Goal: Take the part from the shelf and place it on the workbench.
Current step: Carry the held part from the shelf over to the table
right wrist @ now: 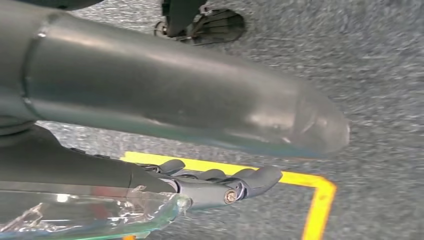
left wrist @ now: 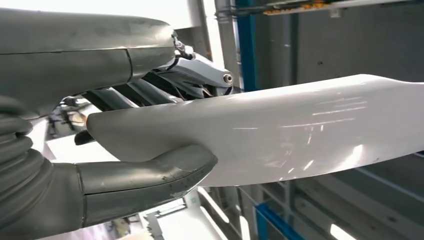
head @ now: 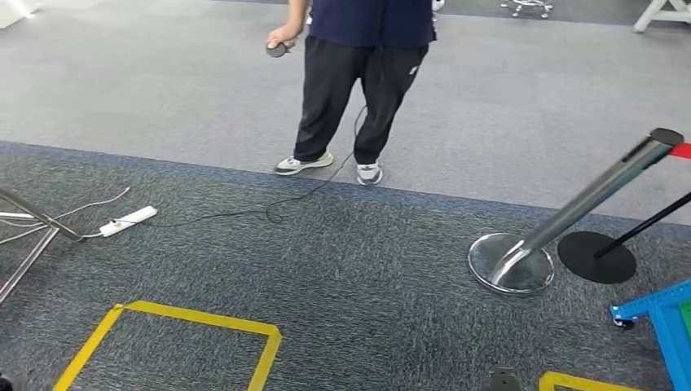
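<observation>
In the left wrist view my left hand [left wrist: 125,145] grips a long, smooth white part [left wrist: 280,132]. The thick thumb [left wrist: 150,177] presses one face of the part and the darker fingers [left wrist: 200,70] wrap over the other. Blue shelf uprights [left wrist: 246,45] stand behind it. In the right wrist view my right hand [right wrist: 200,145] hangs over grey carpet with its thumb [right wrist: 190,95] and fingers [right wrist: 235,182] stretched out, holding nothing.
A person [head: 358,81] stands ahead on the carpet holding a small controller [head: 277,50]. A tilted silver stanchion [head: 521,257] and a black base [head: 599,257] stand right, beside a blue frame [head: 664,322]. A power strip [head: 128,220] lies left. Yellow floor tape [head: 195,318] is marked nearby.
</observation>
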Robot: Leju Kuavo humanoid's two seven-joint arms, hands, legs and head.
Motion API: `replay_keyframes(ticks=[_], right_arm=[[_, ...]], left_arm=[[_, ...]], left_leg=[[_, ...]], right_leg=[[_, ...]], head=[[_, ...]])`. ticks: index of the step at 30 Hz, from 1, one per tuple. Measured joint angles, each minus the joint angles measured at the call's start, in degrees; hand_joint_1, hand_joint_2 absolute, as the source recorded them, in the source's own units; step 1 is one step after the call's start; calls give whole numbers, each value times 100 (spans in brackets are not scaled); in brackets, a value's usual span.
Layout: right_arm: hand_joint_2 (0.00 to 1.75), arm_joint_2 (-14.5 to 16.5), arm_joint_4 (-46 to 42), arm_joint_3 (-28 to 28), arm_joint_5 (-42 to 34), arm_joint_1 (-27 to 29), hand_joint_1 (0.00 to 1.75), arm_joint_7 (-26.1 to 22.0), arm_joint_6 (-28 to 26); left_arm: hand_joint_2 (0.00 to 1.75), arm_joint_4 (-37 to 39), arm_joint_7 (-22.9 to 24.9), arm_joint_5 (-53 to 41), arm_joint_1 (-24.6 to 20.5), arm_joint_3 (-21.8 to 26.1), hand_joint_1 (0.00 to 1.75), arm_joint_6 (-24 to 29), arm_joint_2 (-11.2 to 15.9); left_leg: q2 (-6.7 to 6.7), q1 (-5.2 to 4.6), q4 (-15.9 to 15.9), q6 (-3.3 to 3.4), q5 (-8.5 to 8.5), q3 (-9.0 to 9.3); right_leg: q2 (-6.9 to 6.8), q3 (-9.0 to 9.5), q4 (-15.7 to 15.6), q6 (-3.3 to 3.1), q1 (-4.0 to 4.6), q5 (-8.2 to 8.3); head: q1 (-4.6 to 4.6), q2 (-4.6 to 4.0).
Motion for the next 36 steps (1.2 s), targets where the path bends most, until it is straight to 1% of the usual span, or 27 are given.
replay_keyframes(ticks=[2, 3, 4, 5, 7, 8, 9, 10, 11, 13, 15, 17, 18, 19, 20, 21, 22, 23, 24, 25, 26, 27, 29, 31, 33, 34, 36], right_arm=[[0, 0, 0, 5, 13, -1, 0, 16, -3], [0, -3, 0, 8, 25, -4, 0, 49, -8], [0, -7, 0, 9, 35, -5, 0, 77, -11], [0, -16, 0, 10, 44, -4, 0, 101, -10], [0, -34, 0, 10, 48, 10, 0, 112, 5], [0, -43, 0, 9, 45, 19, 0, 103, 16], [0, -49, 0, 9, 40, 24, 0, 86, 26], [0, -54, 0, 8, 34, 20, 0, 58, 35], [0, -59, 0, 8, 31, 7, 0, 22, 41], [0, -67, 0, 8, 24, -37, 0, -57, 56], [0, -74, 0, 11, 38, -84, 0, -106, 67], [0, -74, 0, 20, 79, -121, 0, -111, 64], [0, -72, 0, 28, 95, -131, 0, -100, 60], [0, -69, 0, 39, 110, -131, 0, -87, 51], [0, -67, 0, 49, 119, -120, 0, -69, 42], [0, -66, 0, 55, 125, -97, 0, -49, 31], [0, -66, 0, 57, 132, -65, 0, -31, 17], [0, -68, 0, 58, 138, -30, 0, -13, 5], [0, -70, 0, 58, 144, -2, 0, -2, -3], [0, -73, 0, 58, 150, 15, 0, 4, -9], [0, -75, 0, 58, 157, 21, 0, 9, -12], [0, -75, 0, 59, 165, 20, 0, 12, -12], [0, -80, -1, 61, 185, 15, 0, 16, -12], [0, -90, -2, 62, 205, 15, 0, 6, -14], [0, -101, -2, 62, 216, 10, 0, -26, -16], [0, -105, -2, 63, 221, 4, 0, -43, -15], [0, -112, -2, 64, 233, 2, 0, -66, -14]], left_arm=[[175, 5, 0, 99, 62, -2, 175, 10, 17], [175, 6, 0, 112, 85, 1, 175, 15, 24], [175, 5, 0, 105, 97, 5, 175, 21, 25], [175, 4, 0, 91, 102, 14, 175, 24, 20], [175, -5, 0, 121, 132, 42, 175, 27, -5], [175, -11, 0, 157, 158, 63, 175, 30, -18], [175, -19, 0, 209, 187, 84, 175, 32, -27], [175, -30, 0, 270, 218, 101, 175, 34, -28], [175, -42, 0, 322, 243, 112, 175, 36, -21], [175, -61, 0, 387, 271, 107, 175, 36, 10], [175, -65, 0, 382, 266, 53, 175, 35, 53], [175, -65, 0, 294, 265, 1, 175, 34, 78], [175, -65, 0, 233, 270, -9, 175, 33, 81], [175, -65, 0, 183, 270, -12, 175, 33, 79], [175, -65, 0, 169, 263, -16, 175, 33, 78], [175, -65, 0, 189, 257, -21, 175, 33, 77], [175, -65, 0, 236, 251, -27, 175, 34, 75], [175, -65, 0, 299, 253, -31, 175, 34, 74], [175, -64, 0, 357, 263, -32, 175, 34, 73], [175, -64, 0, 402, 273, -32, 175, 34, 73], [175, -63, 0, 427, 279, -33, 175, 35, 74], [175, -63, 0, 434, 281, -37, 175, 36, 75], [175, -63, 0, 412, 269, -57, 175, 36, 77], [175, -62, 0, 382, 258, -87, 175, 33, 77], [175, -62, 0, 377, 280, -100, 175, 32, 76], [175, -62, 0, 387, 295, -100, 175, 33, 76], [175, -63, 0, 428, 305, -102, 175, 34, 78]], left_leg=[[-110, -10, -32, 84, -8, -1], [-174, -2, -38, 116, -2, 1], [-234, 13, -45, 146, 6, 4], [-292, 31, -51, 173, 15, 8], [-410, 43, -50, 207, 19, 3], [-476, 42, -49, 217, 20, 2], [-547, 41, -48, 219, 19, 3], [-622, 40, -47, 219, 19, 8], [-698, 41, -47, 218, 19, 15], [-843, 39, -38, 195, 15, 24], [-972, 43, -25, 139, 21, 2], [-1089, 65, -29, 62, 48, -38], [-1063, 69, -19, 28, 41, -55], [-957, 63, 39, -2, -7, -88], [-802, 52, 200, -27, -122, -163], [-619, 45, 481, -45, -296, -290], [-503, 43, 849, -63, -491, -463], [-454, 47, 1236, -78, -662, -645], [-438, 52, 1519, -89, -752, -778], [-432, 55, 1621, -97, -737, -824], [-421, 57, 1511, -100, -622, -763], [-378, 57, 1207, -97, -436, -597], [-117, 37, 425, -71, -119, -169], [47, 12, 31, 5, -41, 29], [-69, 8, 4, 98, -46, 14], [-132, 17, -1, 133, -38, 11], [-250, 47, -14, 202, -14, 11]], right_leg=[[-112, 37, -14, 57, 5, -26], [-87, 41, 7, 93, -3, -61], [13, 2, 110, 126, -15, -141], [160, -106, 346, 158, -27, -281], [437, -483, 1114, 193, -43, -637], [481, -674, 1473, 198, -45, -753], [498, -793, 1664, 196, -45, -763], [510, -810, 1631, 186, -45, -655], [539, -723, 1380, 170, -46, -455], [760, -382, 573, 128, -66, -37], [946, -153, 95, 93, -79, 97], [892, -106, 48, 39, -65, 78], [831, -92, 37, 2, -64, 90], [770, -87, 21, -38, -69, 104], [700, -82, 1, -72, -78, 117], [627, -80, -9, -95, -77, 121], [550, -82, -12, -113, -74, 118], [466, -85, -11, -122, -71, 114], [385, -86, -10, -126, -69, 109], [307, -86, -9, -127, -69, 104], [235, -82, -8, -122, -69, 99], [168, -73, -8, -111, -70, 91], [50, -50, 9, -67, -45, 59], [-56, -30, 26, -6, -4, 26], [-156, -7, 20, 54, 0, 4], [-106, -12, 50, 91, -12, -33], [181, -160, 398, 156, -37, -262]], head=[[3, 0], [4, 0], [20, 1], [37, 1], [78, 1], [85, 0], [91, 0], [92, 0], [92, 0], [91, 0], [87, 1], [84, 1], [86, 1], [70, 1], [54, 1], [38, 1], [21, 0], [20, 0], [19, 0], [18, 0], [18, 0], [18, 0], [12, 0], [21, 1], [34, 1], [39, 0], [63, 1]])
